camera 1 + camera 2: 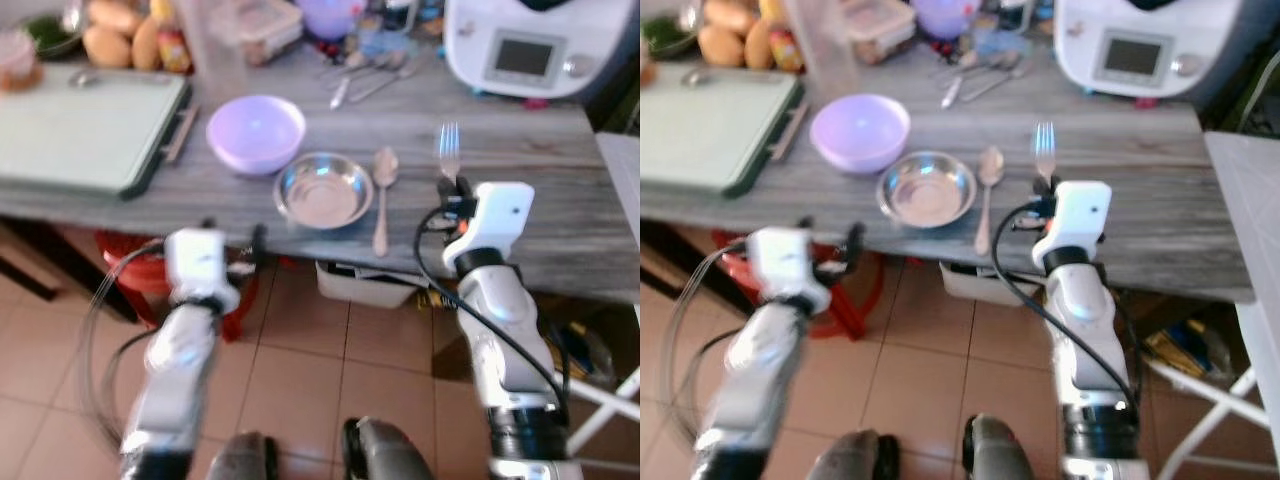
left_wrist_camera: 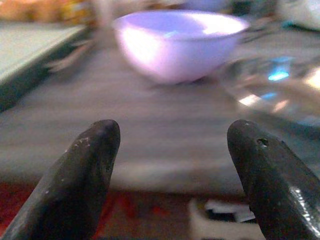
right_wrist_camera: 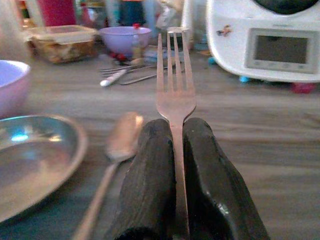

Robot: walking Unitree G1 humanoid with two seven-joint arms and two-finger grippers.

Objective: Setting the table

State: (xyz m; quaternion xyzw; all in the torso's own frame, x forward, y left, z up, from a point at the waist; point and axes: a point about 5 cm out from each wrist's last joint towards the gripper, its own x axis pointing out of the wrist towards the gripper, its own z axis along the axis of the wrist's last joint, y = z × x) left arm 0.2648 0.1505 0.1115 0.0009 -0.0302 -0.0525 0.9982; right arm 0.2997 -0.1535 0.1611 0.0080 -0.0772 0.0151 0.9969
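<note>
On the grey wooden table [image 1: 560, 230] a steel plate [image 1: 324, 190] lies near the front edge, with a lilac bowl [image 1: 255, 131] behind it to the left and a spoon [image 1: 383, 198] along its right side. My right gripper [image 1: 452, 186] is shut on a fork [image 1: 448, 150], tines pointing away over the table, just right of the spoon; the fork [image 3: 175, 95] sits pinched between the fingers [image 3: 150, 175]. My left gripper [image 1: 255, 240] hangs open at the table's front edge, left of the plate, with nothing between its fingers [image 2: 85, 175].
A green cutting board [image 1: 85, 125] covers the left of the table. Fruit [image 1: 115, 35], containers and loose cutlery [image 1: 365, 72] crowd the back, with a white kitchen machine [image 1: 525, 45] at the back right. A red stool [image 1: 140, 275] and a white bin [image 1: 370, 282] stand under the table.
</note>
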